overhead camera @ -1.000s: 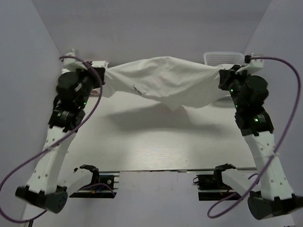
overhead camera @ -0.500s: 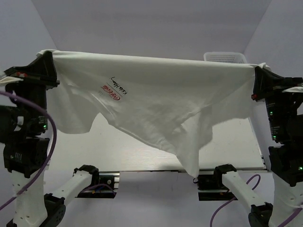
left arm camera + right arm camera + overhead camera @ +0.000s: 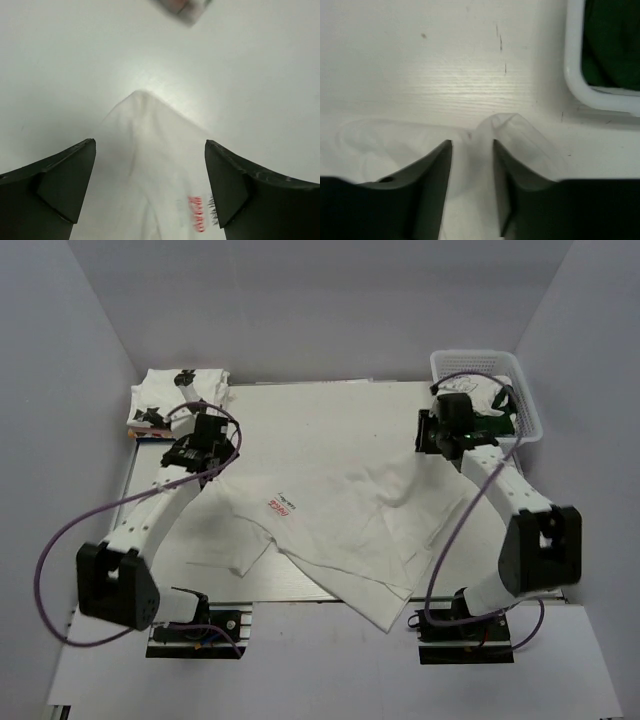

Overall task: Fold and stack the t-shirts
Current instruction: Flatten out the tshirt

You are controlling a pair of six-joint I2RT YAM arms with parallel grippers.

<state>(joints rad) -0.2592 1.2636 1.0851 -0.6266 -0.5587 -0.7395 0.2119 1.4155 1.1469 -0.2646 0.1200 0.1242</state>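
Note:
A white t-shirt (image 3: 340,500) with a red logo (image 3: 283,507) lies spread and wrinkled on the table, its lower edge hanging over the near edge. My left gripper (image 3: 212,455) hovers at the shirt's left corner. In the left wrist view its jaws (image 3: 150,144) stand wide open over the cloth corner (image 3: 145,130), gripping nothing. My right gripper (image 3: 432,443) is at the shirt's right corner. Its jaws (image 3: 472,145) stand apart with a loose fold of cloth (image 3: 507,130) between and beside them. Folded t-shirts (image 3: 180,392) with black prints are stacked at the back left.
A white mesh basket (image 3: 520,405) stands at the back right, close behind my right gripper, with dark green cloth (image 3: 615,45) inside its rim (image 3: 575,75). Bare white table (image 3: 330,420) stretches behind the shirt. Grey walls close in the sides and back.
Both arms came down from holding the shirt stretched high in the air. The shirt now lies on the table, and both grippers have opened and let go of its corners.

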